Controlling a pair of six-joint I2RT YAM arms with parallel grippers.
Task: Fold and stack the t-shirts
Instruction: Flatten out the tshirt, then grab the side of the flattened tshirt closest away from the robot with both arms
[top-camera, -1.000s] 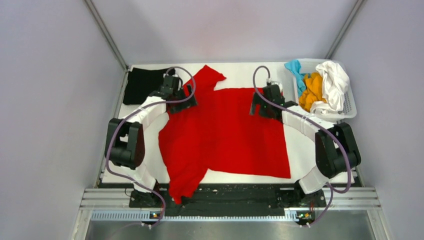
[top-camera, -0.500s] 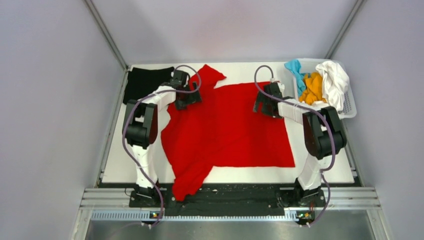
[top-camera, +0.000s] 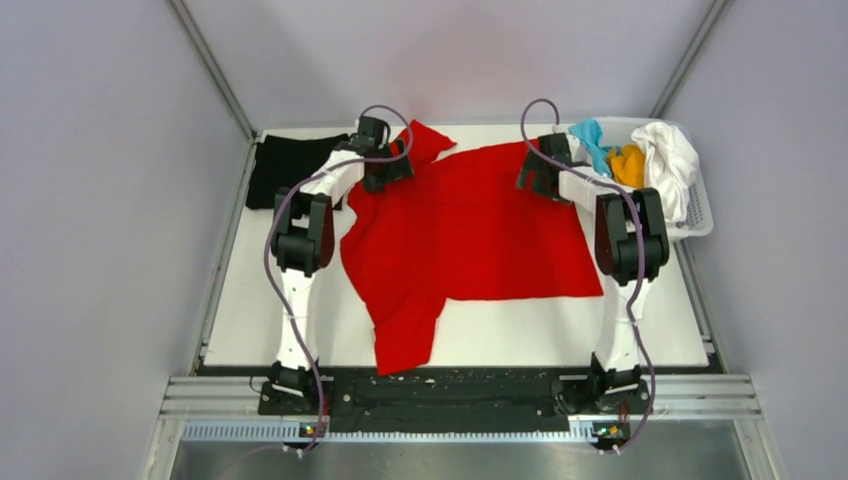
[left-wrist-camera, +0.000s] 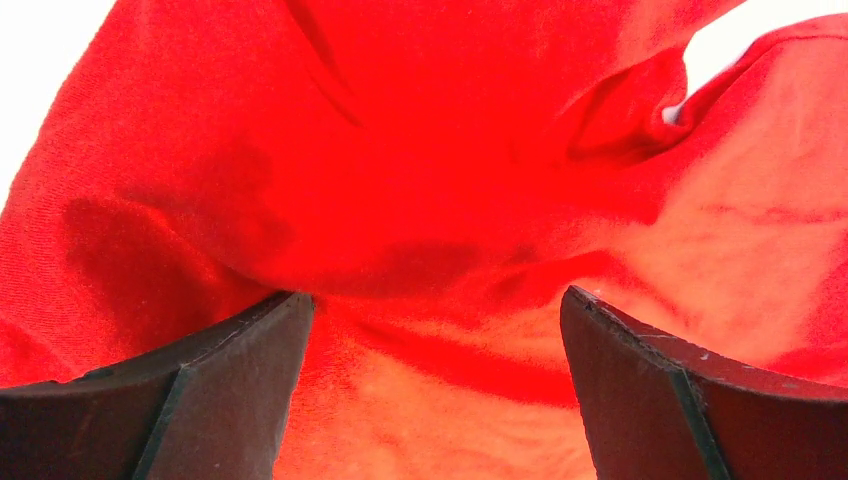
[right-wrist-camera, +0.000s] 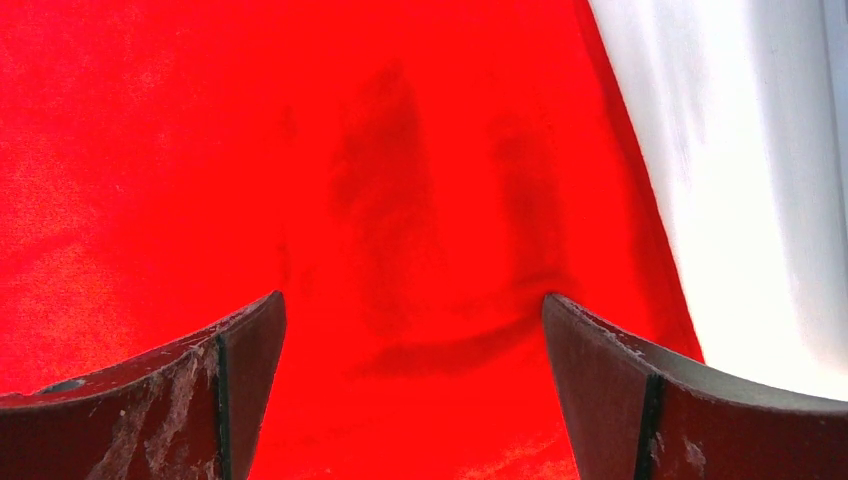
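Observation:
The bright red t-shirt (top-camera: 470, 240) lies spread on the white table, one sleeve trailing toward the near edge. My left gripper (top-camera: 395, 172) is at its far left corner, near the upper sleeve. My right gripper (top-camera: 530, 178) is at its far right corner. In the left wrist view the gripper (left-wrist-camera: 435, 295) has its jaws wide apart over rumpled red cloth (left-wrist-camera: 430, 150). In the right wrist view the gripper (right-wrist-camera: 412, 297) also stands open over flat red cloth (right-wrist-camera: 300, 150), close to the shirt's right edge. The black t-shirt (top-camera: 285, 165) lies folded at the far left.
The white slotted basket (top-camera: 700, 215) stands at the far right and holds the white (top-camera: 668, 165), orange (top-camera: 628, 165) and teal (top-camera: 590, 135) t-shirts. Grey walls enclose the table on three sides. Both arms stretch far out across the table.
Both arms have reached farther from their bases, and the red t-shirt has slid with them toward the far edge. Its near hem is now farther from the table's front edge.

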